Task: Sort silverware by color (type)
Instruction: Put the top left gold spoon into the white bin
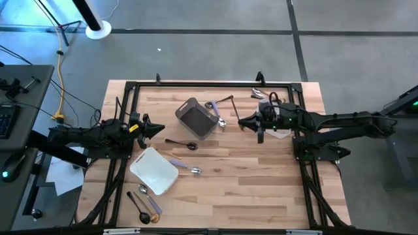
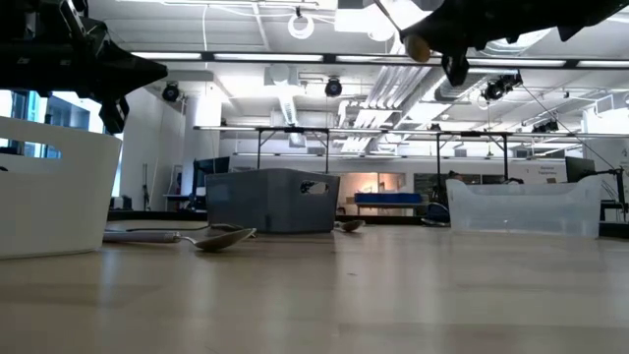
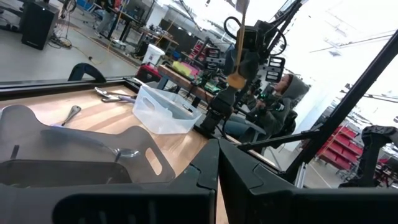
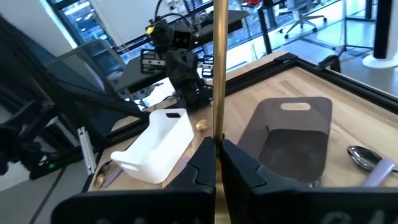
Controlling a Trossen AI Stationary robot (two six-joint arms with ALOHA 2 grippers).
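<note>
My right gripper (image 1: 243,123) hovers level above the table, right of the grey bin (image 1: 196,119), shut on a gold spoon (image 3: 239,43) that stands upright. My left gripper (image 1: 159,128) waits shut and holding nothing, at the table's left, above the white tray (image 1: 154,171). The clear tub (image 3: 163,107) sits under the right arm. Loose silverware lies flat on the wood: a black spoon (image 1: 181,143), a lilac-handled spoon (image 1: 186,168), silver pieces (image 1: 215,112) by the bin, and a few pieces (image 1: 145,203) at the near left. My right gripper pinches the gold spoon's slim handle (image 4: 219,124) between its two shut fingers (image 4: 245,165). The fingers come level from the table's right side and lie across the handle. The spoon is lifted clear and upright, its bowl end (image 3: 236,80) hanging below the fingers.
A black frame rail (image 1: 209,83) runs round the table's far and side edges. More silver pieces (image 1: 258,93) lie at the far right, and a black piece (image 1: 225,100) lies behind the bin. Bare wood (image 1: 248,183) fills the near right.
</note>
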